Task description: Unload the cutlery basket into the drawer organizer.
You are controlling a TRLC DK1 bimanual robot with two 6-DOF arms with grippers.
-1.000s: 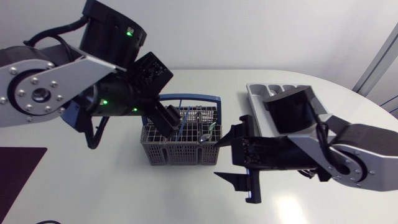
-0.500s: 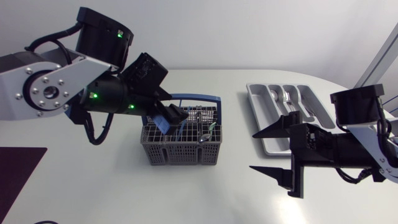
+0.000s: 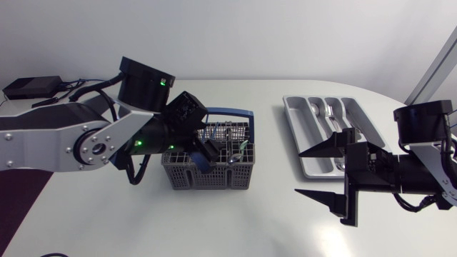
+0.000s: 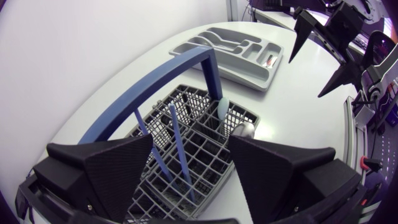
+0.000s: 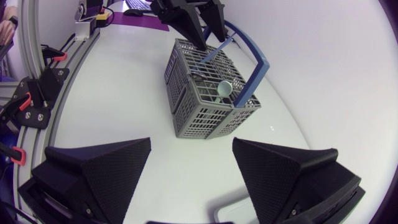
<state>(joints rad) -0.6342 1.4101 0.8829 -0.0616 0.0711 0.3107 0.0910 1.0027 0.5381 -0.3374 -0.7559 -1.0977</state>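
The grey basket with its blue handle stands upright near the middle of the white desk. Our left claw hangs right over it, tilted down into its top. In the left wrist view this claw has its fingers apart, and two thin blue utensil handles rise from the basket between them, with neither finger touching them. A spoon and a pale green handle stand in a compartment further ahead.

The grey organizer lies well apart from the basket on our right side, with forks in one of its slots. Our right claw hovers at the near end of the organizer, pointing toward the basket. Its fingers are spread wide and hold nothing. From the right wrist, the basket sits ahead of that claw.
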